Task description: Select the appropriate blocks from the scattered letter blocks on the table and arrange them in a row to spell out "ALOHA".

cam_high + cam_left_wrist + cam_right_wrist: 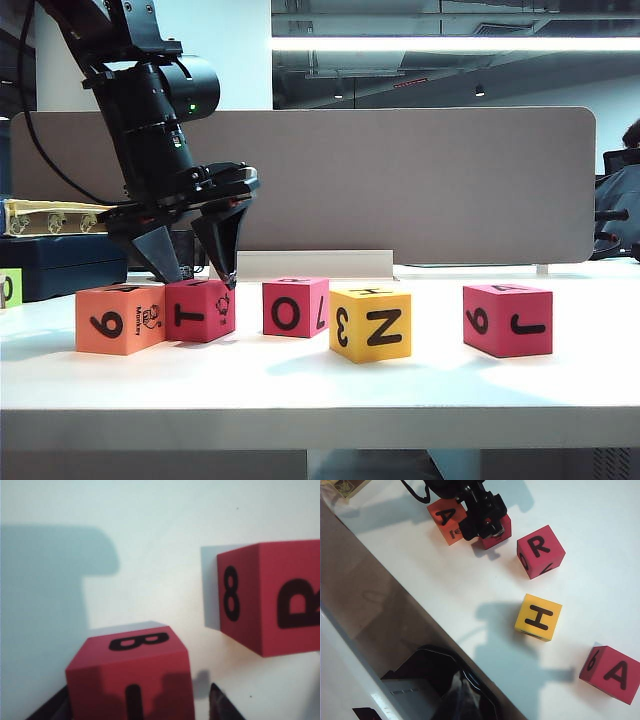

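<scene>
Straddling the red block (200,310) beside the orange block (119,318), the left gripper (198,272) stands part-open, fingers not visibly clamping; right gripper unseen, logged closed.

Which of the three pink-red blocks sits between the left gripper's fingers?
The pink-red block next to the orange block, leftmost of the three; the left gripper straddles it, while the other two stand alone.

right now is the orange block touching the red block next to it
Not touching. The exterior view shows the orange block only overlapping the red block in view, with a gap between them, under the left pincer.
</scene>
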